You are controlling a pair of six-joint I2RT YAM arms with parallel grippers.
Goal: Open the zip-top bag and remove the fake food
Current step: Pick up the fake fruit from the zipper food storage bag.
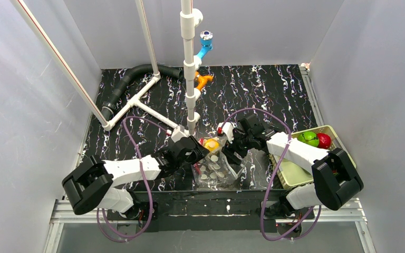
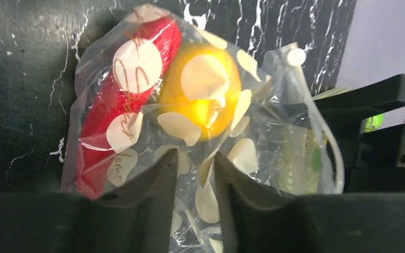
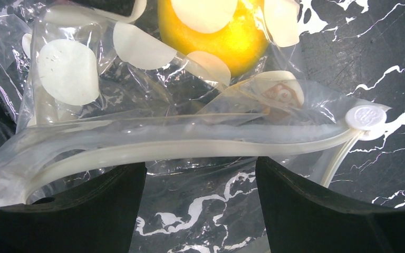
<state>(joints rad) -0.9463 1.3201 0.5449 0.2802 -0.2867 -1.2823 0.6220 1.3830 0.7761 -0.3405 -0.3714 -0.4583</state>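
The clear zip-top bag (image 1: 217, 167) with whitish dots lies near the table's front edge between both grippers. Inside it show fake food pieces, one red (image 2: 97, 121) and one yellow (image 2: 211, 105). My left gripper (image 2: 196, 155) reaches onto the bag's left side. Its jaws stand a narrow gap apart with crinkled film between them. My right gripper (image 3: 200, 163) is open wide. The bag's white zip strip (image 3: 190, 147) runs across just beyond its fingertips, and the slider (image 3: 365, 117) sits at the strip's right end. From above, the left gripper (image 1: 199, 154) and right gripper (image 1: 231, 153) flank the bag's top.
A pale mesh basket (image 1: 295, 174) at the right holds a green piece (image 1: 310, 138) and a red piece (image 1: 324, 140). A white pipe frame (image 1: 153, 105), a black hose (image 1: 132, 76), and orange (image 1: 204, 80) and blue (image 1: 205, 47) fittings stand at the back. Grey walls close both sides.
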